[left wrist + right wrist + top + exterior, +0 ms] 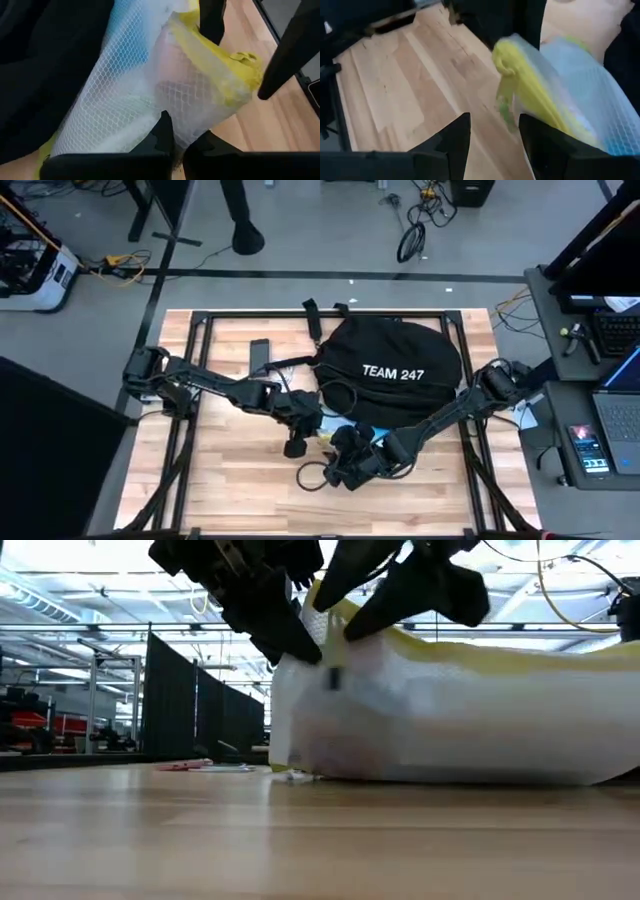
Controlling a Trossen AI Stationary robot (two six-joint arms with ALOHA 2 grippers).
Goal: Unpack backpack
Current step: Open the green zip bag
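The backpack (395,375), black and rounded with white "TEAM 247" lettering, lies on the wooden worktop (230,470), a little toward one o'clock from the worktop's middle in the high view, its top handle (312,318) pointing to eleven o'clock. At its six-o'clock edge a white mesh bag with a yellow rim (352,438) pokes out from under the black fabric; in the low view this mesh bag (450,710) rests on the worktop as a wide pale bulk with the yellow band along its top.

The left hand (172,127) is at the bag's yellow-rimmed end, at about seven o'clock from the backpack in the high view (300,420). Its two dark fingers stand close together with a fold of white netting pinched between them, so it is gripping the mesh bag.

The right hand (492,132) sits at about six o'clock from the backpack in the high view (350,465), just beside the bag's rim. Its fingers are spread apart with bare wood showing between them, and the yellow edge (515,70) lies just beyond the fingertips, not between them.

A flat dark object (259,354) lies on the worktop at nine o'clock from the backpack, apart from it. Cables (415,225) lie on the floor at twelve o'clock beyond the worktop.
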